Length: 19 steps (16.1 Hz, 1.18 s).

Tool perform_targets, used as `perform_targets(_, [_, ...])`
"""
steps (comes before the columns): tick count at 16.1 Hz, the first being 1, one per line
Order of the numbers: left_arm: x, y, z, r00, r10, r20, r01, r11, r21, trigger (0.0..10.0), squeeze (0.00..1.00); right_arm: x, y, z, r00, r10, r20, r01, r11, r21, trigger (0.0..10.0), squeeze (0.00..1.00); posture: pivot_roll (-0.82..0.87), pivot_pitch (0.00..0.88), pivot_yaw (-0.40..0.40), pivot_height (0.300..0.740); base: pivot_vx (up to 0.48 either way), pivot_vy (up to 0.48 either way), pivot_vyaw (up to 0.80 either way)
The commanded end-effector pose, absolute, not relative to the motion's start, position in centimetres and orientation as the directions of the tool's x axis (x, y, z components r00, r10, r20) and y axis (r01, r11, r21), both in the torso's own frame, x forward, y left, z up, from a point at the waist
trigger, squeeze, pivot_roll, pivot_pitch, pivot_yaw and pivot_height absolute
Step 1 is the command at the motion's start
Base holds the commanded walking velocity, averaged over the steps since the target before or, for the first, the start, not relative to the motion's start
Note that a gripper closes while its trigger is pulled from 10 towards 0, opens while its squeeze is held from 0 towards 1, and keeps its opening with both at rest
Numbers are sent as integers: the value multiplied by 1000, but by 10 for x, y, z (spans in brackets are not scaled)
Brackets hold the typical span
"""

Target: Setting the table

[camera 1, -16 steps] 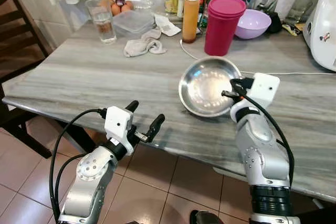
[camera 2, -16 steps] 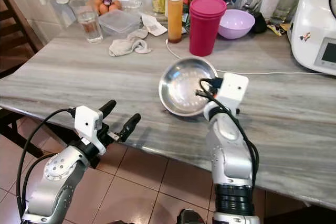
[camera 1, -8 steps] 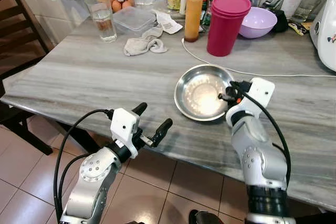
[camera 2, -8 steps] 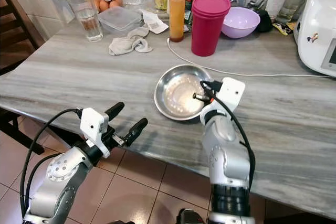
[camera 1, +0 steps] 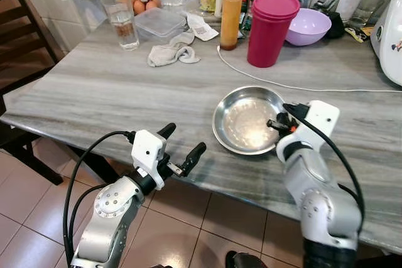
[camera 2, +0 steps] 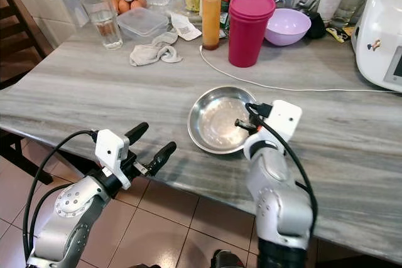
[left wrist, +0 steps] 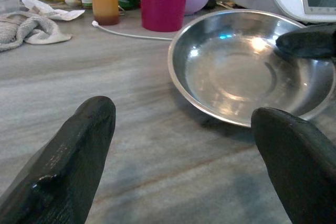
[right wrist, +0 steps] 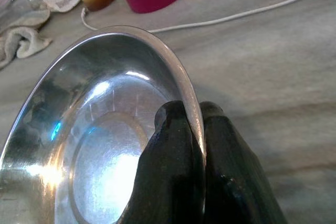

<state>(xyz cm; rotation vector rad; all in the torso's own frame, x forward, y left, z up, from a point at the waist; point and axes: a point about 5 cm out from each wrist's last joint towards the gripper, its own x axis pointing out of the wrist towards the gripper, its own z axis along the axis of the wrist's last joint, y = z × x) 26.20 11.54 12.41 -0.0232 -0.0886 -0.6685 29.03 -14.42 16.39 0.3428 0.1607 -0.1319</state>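
My left gripper (camera 1: 178, 149) hovers at the near table edge, fingers spread apart and empty. To its right, my right gripper (right wrist: 191, 129) is pinched on the right rim of the round shiny steel bowl (camera 1: 246, 120), which is held tilted just above the grey marble-look table (camera 1: 94, 92), near its near edge. Being round, it has no long axis. That thin, slick rim could slip from my pinch, or the bowl tip. Farther back, the white cable (camera 1: 326, 88) could snag it.
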Motion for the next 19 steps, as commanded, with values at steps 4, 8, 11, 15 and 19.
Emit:
perform_targets(4, [261,111,126,762,-641,93,643,766,9,10000,0,287,-142,155,969,-70,-238,148,932,331,10000,890,-202,153,41,740,0,0,0])
perform_targets(8, [261,112,127,762,-641,90,643,766,11,10000,0,291,-141,145,960,-43,-277,140,929,342,10000,1000,-198,153,43,740,0,0,0])
perform_targets(11, [261,112,126,760,-643,90,645,764,9,10000,0,291,-140,144,962,-27,-271,123,931,344,10000,1000,-197,154,43,740,0,0,0])
perform_targets(15, [263,112,128,760,-643,94,645,764,15,10000,0,302,-144,146,968,-32,-249,125,921,370,10000,1000,-194,150,46,740,0,0,0])
perform_targets(19, [264,114,129,770,-630,101,632,775,16,10000,0,305,-145,169,995,-28,-91,49,970,238,10000,1000,-193,141,41,740,0,0,0])
